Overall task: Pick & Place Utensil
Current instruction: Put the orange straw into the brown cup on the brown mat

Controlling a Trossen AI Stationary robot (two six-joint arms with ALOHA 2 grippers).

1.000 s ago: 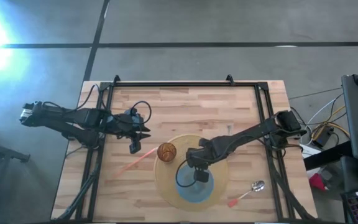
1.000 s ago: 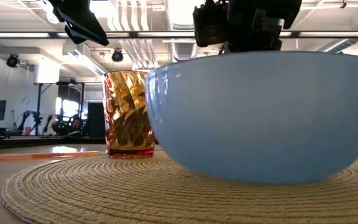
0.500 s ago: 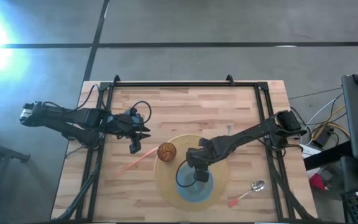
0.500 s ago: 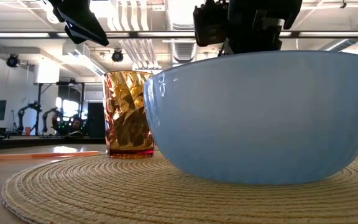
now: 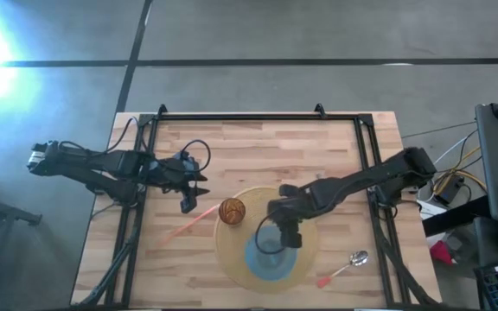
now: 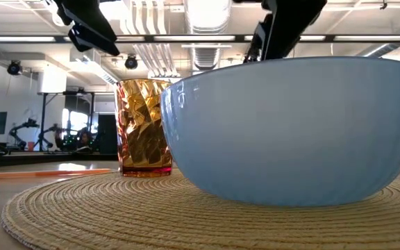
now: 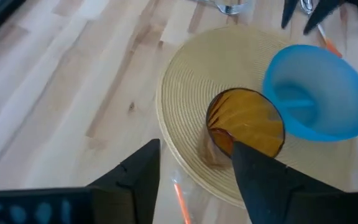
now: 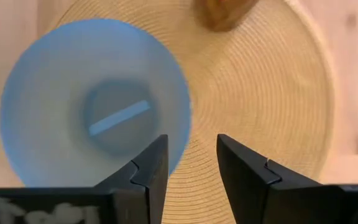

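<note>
A light blue bowl [image 5: 269,258] rests on its base on a round woven mat [image 5: 239,259], next to an amber glass [image 5: 232,210]. My right gripper [image 8: 191,155] hangs open above the bowl's far rim, its fingers clear of it. A thin orange utensil [image 5: 184,229] lies flat on the wood left of the mat. A spoon with an orange handle [image 5: 346,268] lies near the front right corner. My left gripper [image 7: 196,165] is open in the air over the table's left side, with nothing between its fingers.
The butcher-block table [image 5: 258,147] has a black frame along its left, far and right edges. The mat sits at the middle front. Bare wood shows at the far half and around the orange utensil [image 6: 44,172].
My right gripper has opened, let go of the bowl's rim and risen, drifting slightly toward the table's right edge. The bowl has settled level on the mat.
</note>
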